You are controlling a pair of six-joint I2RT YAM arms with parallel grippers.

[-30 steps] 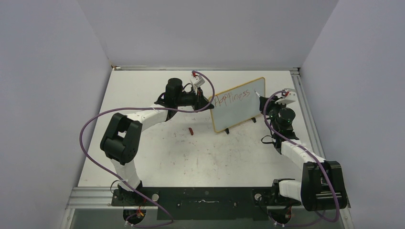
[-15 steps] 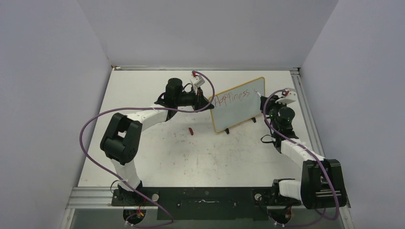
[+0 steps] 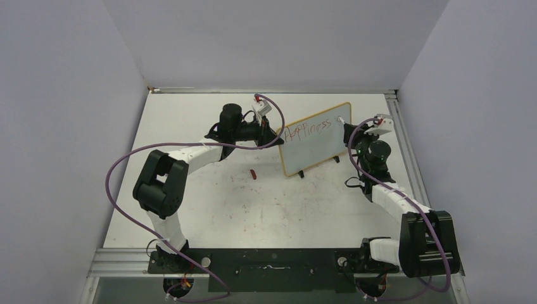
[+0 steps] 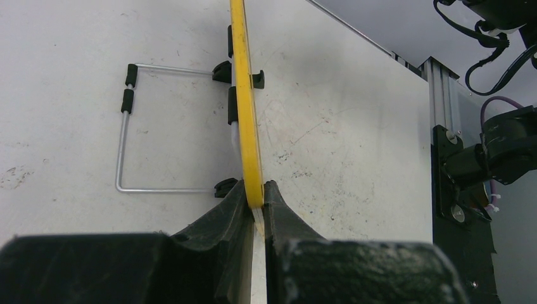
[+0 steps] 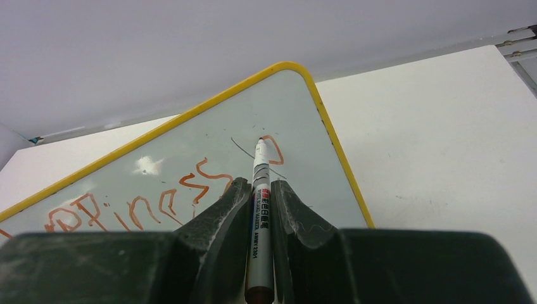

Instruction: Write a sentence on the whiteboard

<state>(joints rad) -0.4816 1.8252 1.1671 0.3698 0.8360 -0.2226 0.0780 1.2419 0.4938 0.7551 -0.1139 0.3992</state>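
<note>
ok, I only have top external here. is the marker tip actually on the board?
Observer: Looks like it. Right wrist shows the marker tip on the whiteboard, at a red letter right of the sentence, just past "ness".
Operator: left arm, gripping the frame or just leaning?
Observer: Gripping. The left gripper is shut on the yellow frame edge, one finger each side.
Operator: what props the board?
Observer: A bent wire stand behind it, resting on the table.
</note>
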